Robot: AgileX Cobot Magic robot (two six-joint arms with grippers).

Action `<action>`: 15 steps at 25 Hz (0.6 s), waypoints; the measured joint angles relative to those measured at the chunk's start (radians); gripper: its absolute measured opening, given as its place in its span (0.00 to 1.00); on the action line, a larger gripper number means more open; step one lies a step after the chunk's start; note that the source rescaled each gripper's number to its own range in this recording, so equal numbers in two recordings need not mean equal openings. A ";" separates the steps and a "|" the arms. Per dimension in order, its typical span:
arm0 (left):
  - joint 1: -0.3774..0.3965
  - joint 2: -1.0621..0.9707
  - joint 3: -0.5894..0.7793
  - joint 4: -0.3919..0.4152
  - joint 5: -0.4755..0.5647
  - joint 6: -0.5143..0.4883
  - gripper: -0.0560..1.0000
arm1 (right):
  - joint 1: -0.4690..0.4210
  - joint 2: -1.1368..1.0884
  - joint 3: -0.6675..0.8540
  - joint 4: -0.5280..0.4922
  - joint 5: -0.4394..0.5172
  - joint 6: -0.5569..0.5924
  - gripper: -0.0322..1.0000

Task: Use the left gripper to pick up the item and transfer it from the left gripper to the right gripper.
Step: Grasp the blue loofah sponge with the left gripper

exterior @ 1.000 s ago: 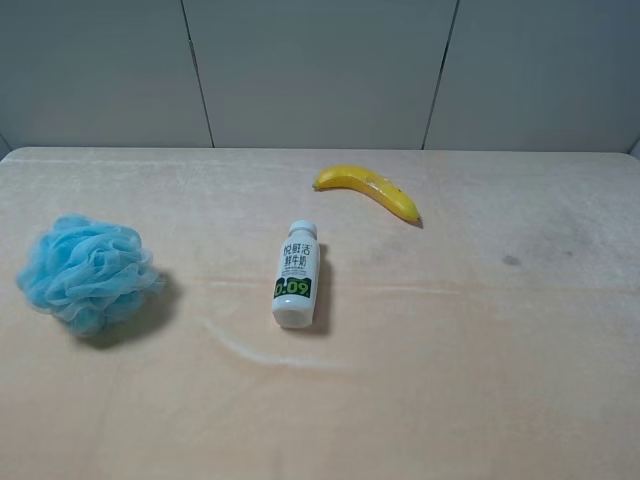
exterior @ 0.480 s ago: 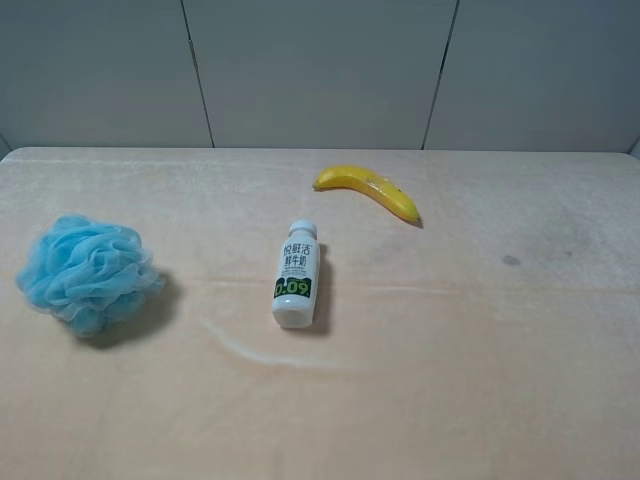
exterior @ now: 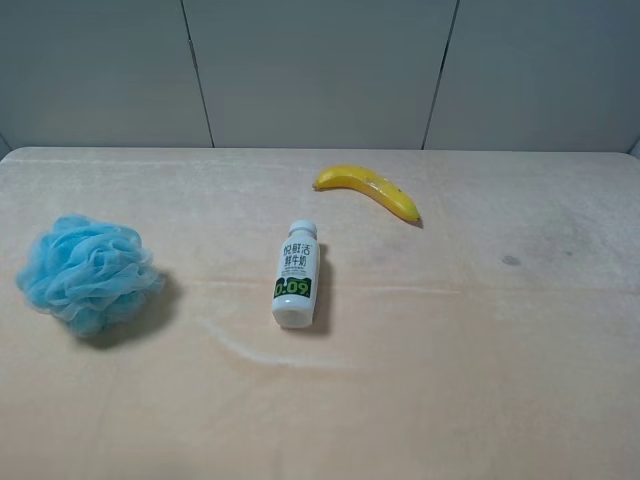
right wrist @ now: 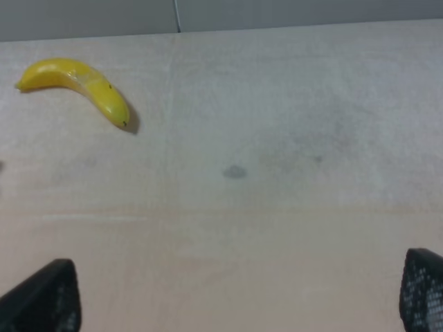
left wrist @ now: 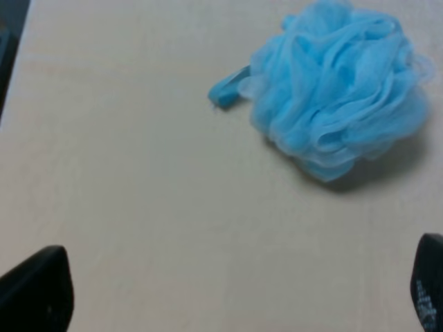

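Note:
The fluffy light-blue bath puff lies on the beige table at the far left; the left wrist view shows it with a short blue loop sticking out of one side. My left gripper is open, its black fingertips wide apart at the frame's corners, short of the puff with bare table between them. My right gripper is open and empty over bare table, black fingertips at the corners. Neither arm shows in the exterior high view.
A white bottle with a green label lies at the table's middle. A yellow banana lies behind it, also in the right wrist view. A small dark spot marks the tabletop on the right. A grey panelled wall stands behind.

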 joint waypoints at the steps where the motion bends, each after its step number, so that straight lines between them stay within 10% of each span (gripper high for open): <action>1: -0.011 0.022 -0.008 -0.001 -0.002 0.000 0.96 | 0.000 0.000 0.000 0.000 0.000 0.000 1.00; 15: -0.151 0.503 -0.129 0.001 -0.143 0.000 0.96 | 0.000 0.000 0.000 0.000 0.000 0.000 1.00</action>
